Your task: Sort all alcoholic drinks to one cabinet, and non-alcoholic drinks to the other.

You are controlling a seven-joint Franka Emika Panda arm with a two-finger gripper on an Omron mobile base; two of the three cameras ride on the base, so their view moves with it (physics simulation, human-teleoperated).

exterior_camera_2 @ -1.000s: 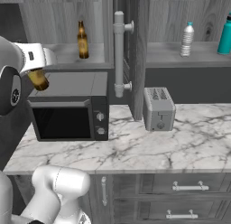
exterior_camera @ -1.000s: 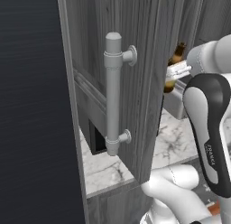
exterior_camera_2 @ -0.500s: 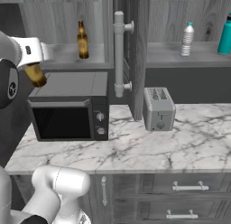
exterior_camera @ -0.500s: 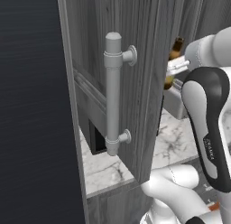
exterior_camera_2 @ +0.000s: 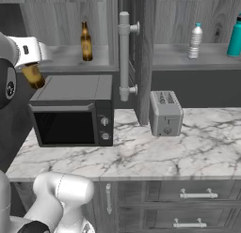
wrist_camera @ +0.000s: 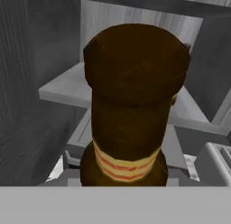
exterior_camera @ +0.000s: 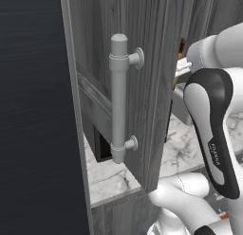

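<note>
1. While my fingers stay out of sight behind the wrist at the left edge of the right base view, they are clamped on a beer bottle, whose amber body hangs just below that wrist.
2. In the hand view the held beer bottle takes up the centre of the frame, seen end on, with its red and cream label band near the bottom edge; the fingertips themselves are hidden behind it.
3. The held bottle sits left of the microwave and about level with its top, not touching it as far as I can tell.
4. A second beer bottle stands upright on the grey shelf of the left cabinet, in the upper left of the right base view, to the right of the one I grip.
5. In the upper right of that view the water bottle and the teal flask stand upright on the shelf of the right cabinet, near each other but apart.
6. An open cabinet door with a pale bar handle stands edge on between the two cabinets; in the left base view a different door covers the middle of the frame.
7. The toaster stands on the marble table, right of the microwave.
</note>
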